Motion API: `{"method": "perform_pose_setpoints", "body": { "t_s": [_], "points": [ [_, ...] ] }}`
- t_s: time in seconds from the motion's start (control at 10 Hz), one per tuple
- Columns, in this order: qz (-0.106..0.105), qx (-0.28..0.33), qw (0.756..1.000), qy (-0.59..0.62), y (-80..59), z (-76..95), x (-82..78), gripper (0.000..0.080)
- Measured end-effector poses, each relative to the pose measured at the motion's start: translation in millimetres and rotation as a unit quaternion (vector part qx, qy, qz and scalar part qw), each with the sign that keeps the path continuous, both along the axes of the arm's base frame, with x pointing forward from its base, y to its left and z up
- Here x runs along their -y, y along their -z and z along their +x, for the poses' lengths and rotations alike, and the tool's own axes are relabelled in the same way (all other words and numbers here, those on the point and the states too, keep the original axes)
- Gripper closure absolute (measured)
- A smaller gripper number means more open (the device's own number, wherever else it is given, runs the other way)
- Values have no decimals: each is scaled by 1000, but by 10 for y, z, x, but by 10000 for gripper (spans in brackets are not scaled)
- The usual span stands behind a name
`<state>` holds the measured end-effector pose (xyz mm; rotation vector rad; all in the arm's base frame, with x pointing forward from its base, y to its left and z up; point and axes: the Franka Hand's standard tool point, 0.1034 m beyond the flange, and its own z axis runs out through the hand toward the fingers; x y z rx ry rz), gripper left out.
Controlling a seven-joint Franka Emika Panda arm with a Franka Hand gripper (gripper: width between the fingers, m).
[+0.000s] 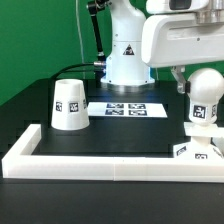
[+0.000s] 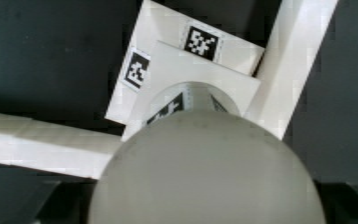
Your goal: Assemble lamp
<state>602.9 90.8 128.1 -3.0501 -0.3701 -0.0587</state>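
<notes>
Where the rail [image 1: 90, 160] borders the near edge of the counter [image 1: 120, 135], the base [image 1: 196, 152] sits just behind it at the exterior view's right, tags showing. Directly above it the bulb [image 1: 204, 100] stands upright; whether it touches the base cannot be told. The fingers [image 1: 181, 82] are clamped on the bulb, whose rounded body fills the wrist view's foreground. Farther back, the shade [image 1: 68, 105] stands at the exterior view's left, well apart from the base. The marker board [image 1: 125, 108] lies beside the shade, toward the centre.
</notes>
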Motion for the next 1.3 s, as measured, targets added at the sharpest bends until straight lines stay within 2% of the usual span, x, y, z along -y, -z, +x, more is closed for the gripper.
{"method": "perform_pose_setpoints", "body": {
  "t_s": [0.4,0.7,1.0,1.3],
  "points": [
    [5,-11,990,142,0,-2,-8,223],
    [10,-22,958,284,0,-9,-47,220],
    [15,-28,914,405,2,-8,-87,220],
    [20,-38,853,520,2,-11,-101,220]
  ]
}}
